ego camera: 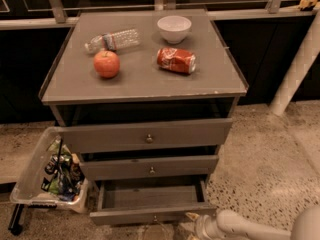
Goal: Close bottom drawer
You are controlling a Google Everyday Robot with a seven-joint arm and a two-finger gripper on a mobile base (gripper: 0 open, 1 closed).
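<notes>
Speckled flooring [260,154] surrounds a grey three-drawer bench [140,81]. Beside its left edge, a clear plastic bin [29,170] on the floor holds packaged items. On the bench top, a water bottle [112,39] lies near the rear left corner, with an apple [106,63] just in front of it. A white bowl [174,28] stands near the rear edge, right of centre; a red can [176,60] lies on its side in front of the bowl. Below the front edge, the bottom drawer [150,215] is pulled out farthest, its tray exposed. The gripper [192,225] sits low at the right end of the drawer front. It is open, but whether it touches the drawer cannot be told.
</notes>
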